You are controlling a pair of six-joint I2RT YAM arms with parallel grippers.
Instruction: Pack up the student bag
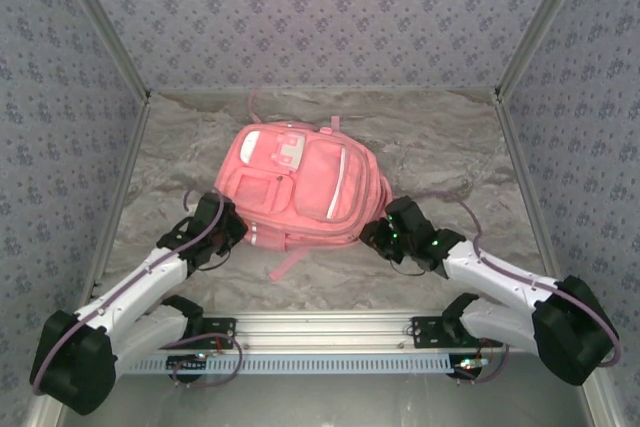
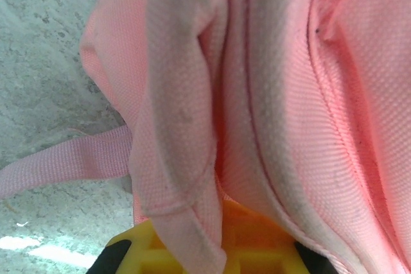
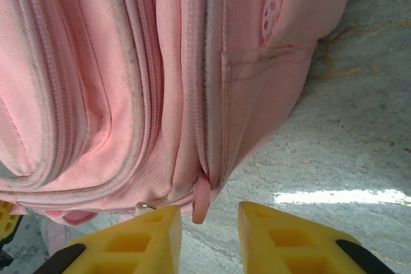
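The student bag (image 1: 300,187), a soft pink backpack with white-trimmed zips and a white patch, lies flat in the middle of the marbled table. My left gripper (image 1: 222,237) is at its near-left corner, shut on a fold of the bag's pink fabric (image 2: 192,222) that hangs down over the yellow jaws. My right gripper (image 1: 380,237) is at the bag's near-right corner. Its yellow fingers (image 3: 270,235) stand open. A small pink zip pull (image 3: 201,203) hangs between them, touching neither. The bag's side and zip seams (image 3: 160,94) lie just ahead of them.
A loose pink strap (image 1: 285,265) trails from the bag toward the near rail (image 1: 330,332). Another strap (image 2: 64,162) lies on the table at the left. Patterned walls enclose the table on three sides. Bare marbled surface (image 3: 347,145) lies right of the bag.
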